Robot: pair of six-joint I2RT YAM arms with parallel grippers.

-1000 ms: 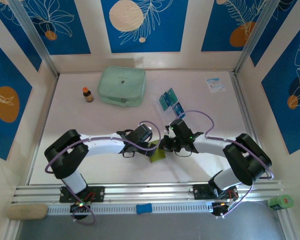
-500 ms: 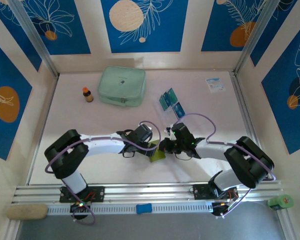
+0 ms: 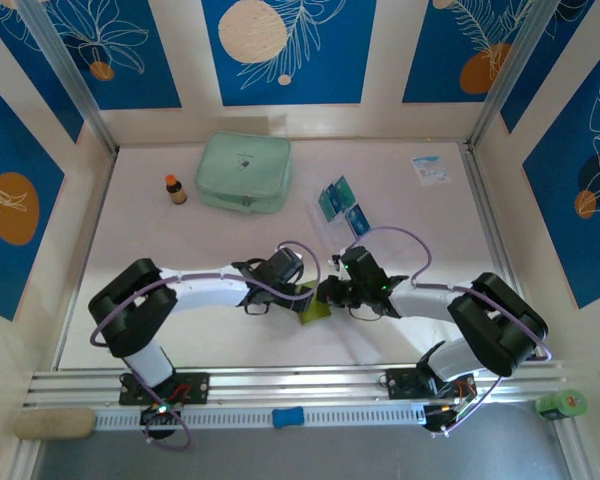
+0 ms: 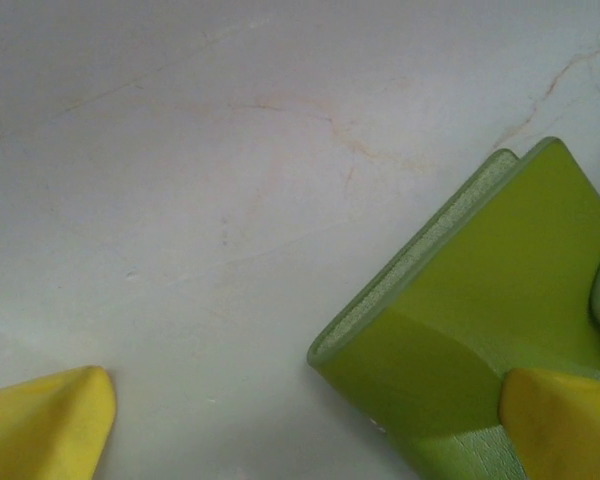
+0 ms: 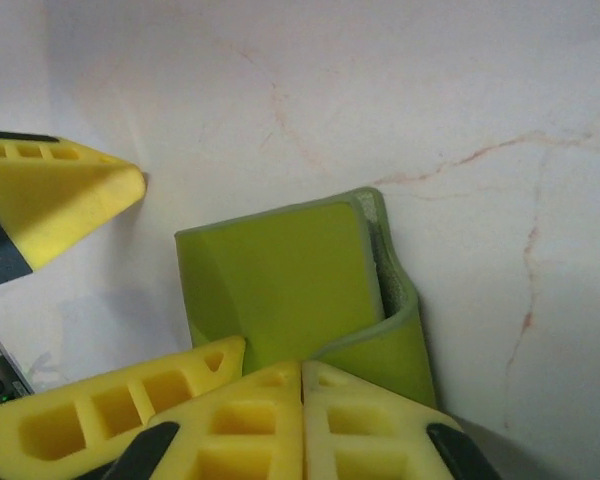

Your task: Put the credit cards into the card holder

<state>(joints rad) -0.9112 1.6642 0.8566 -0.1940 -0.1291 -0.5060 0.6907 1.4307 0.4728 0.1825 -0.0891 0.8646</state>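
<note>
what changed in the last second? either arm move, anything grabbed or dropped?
The right arm's wrist swung slightly toward the near edge and its elbow eased back, mostly in the first half second. The right claw stayed at the card holder, shut on its lifted flap. Nothing was newly gripped or released. The left claw, open at the holder, the holder itself and the credit cards did not shift.

Mint zip pouch (image 3: 244, 172), small orange-capped bottle (image 3: 175, 189) beside it, white-and-blue packet (image 3: 430, 168) far right

The olive-green card holder (image 3: 315, 305) is seen part-opened at mid-table (image 3: 180, 300); blue-teal credit cards (image 3: 338, 203) are clustered nearer the far edge.
</note>
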